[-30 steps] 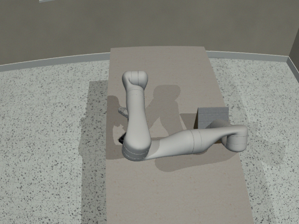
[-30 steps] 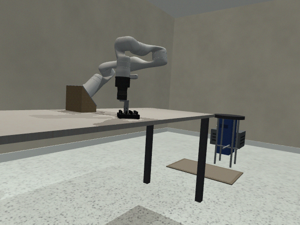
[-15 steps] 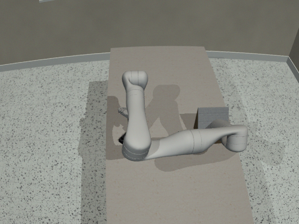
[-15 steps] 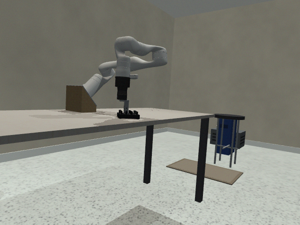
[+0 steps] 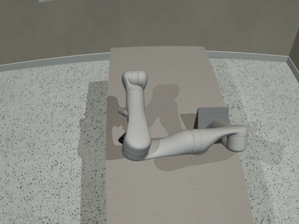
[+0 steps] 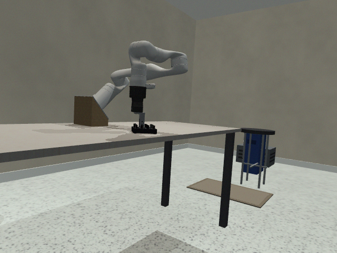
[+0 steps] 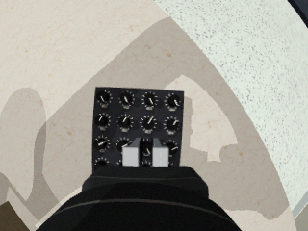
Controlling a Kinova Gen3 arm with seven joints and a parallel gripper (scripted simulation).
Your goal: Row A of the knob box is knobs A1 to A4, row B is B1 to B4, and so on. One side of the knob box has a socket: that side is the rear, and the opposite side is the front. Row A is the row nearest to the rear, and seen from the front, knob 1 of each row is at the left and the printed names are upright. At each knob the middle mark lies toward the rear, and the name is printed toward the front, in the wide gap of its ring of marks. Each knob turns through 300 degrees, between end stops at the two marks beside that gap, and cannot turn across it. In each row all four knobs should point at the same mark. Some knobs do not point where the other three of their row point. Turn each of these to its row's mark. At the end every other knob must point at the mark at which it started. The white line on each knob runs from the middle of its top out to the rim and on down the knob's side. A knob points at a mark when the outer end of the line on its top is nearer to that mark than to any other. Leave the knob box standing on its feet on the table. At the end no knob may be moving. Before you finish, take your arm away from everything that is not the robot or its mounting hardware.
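Gripper (image 6: pixel 141 125) (image 7: pixel 146 147) narrowly spread astride third-row knob (image 7: pixel 147 150), likely C3; can't tell if pinching. Knob box (image 5: pixel 122 140) (image 6: pixel 144 130) (image 7: pixel 114 135) beneath, on desk (image 5: pixel 168 192) (image 6: pixel 81 144) (image 7: pixel 58 29). Step looks like correcting row C; next, secure grip, then twist to row's mark

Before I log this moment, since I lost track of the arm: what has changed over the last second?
Nothing visibly changed: the arm holds its pose, the tool stays low at the knob box, and the box stays put. Small knob turns can't be judged without an earlier wrist view.
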